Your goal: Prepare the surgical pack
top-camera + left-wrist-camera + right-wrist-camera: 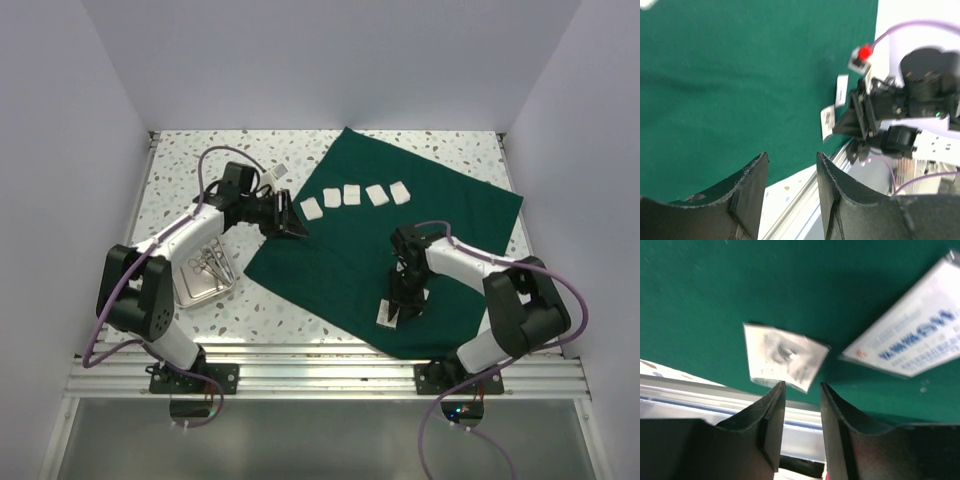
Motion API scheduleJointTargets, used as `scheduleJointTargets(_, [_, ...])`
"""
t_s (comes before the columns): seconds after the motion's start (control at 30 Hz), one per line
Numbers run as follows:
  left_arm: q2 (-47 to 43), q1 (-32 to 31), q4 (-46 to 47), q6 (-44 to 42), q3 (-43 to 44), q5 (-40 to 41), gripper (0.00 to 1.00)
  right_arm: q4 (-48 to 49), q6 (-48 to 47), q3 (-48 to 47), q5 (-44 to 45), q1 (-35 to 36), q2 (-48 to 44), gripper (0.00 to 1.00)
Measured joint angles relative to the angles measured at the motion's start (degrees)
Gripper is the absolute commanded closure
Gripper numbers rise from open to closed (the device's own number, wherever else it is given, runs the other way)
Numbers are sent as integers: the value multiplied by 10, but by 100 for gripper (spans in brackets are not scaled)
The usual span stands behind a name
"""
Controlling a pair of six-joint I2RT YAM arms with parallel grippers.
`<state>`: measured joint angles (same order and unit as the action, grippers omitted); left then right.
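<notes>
The dark green cloth (440,215) lies flat on the table. Several white gauze squares (352,194) sit in a row on its far part. The steel tray (184,290) stands left of the cloth with silver scissors and forceps (210,264) in it. My left gripper (295,228) is open and empty over the cloth's left edge; its wrist view (790,160) shows cloth (740,75) below. My right gripper (402,305) is open and empty, low over the cloth's near part, just above a small silver packet (782,357) with a white labelled packet (912,340) beside it.
The two packets (385,313) lie near the cloth's front edge, also seen in the left wrist view (827,121). A metal rail (320,375) runs along the table's near edge. White walls (60,150) close in the left, right and back.
</notes>
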<state>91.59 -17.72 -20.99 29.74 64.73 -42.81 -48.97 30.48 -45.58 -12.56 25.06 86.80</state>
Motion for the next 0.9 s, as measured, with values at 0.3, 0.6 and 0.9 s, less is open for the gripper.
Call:
scheduleJointTargets(0.3, [14, -8, -30, -9, 0, 6, 53, 25, 3, -4, -9, -1, 32, 65])
scheduleJointTargets(0.6, [14, -8, -35, -9, 0, 8, 53, 19, 8, -10, -8, 0, 41, 83])
scheduleJointTargets(0.9, [14, -8, -33, -8, 0, 3, 52, -2, 12, -35, -9, 0, 19, 100])
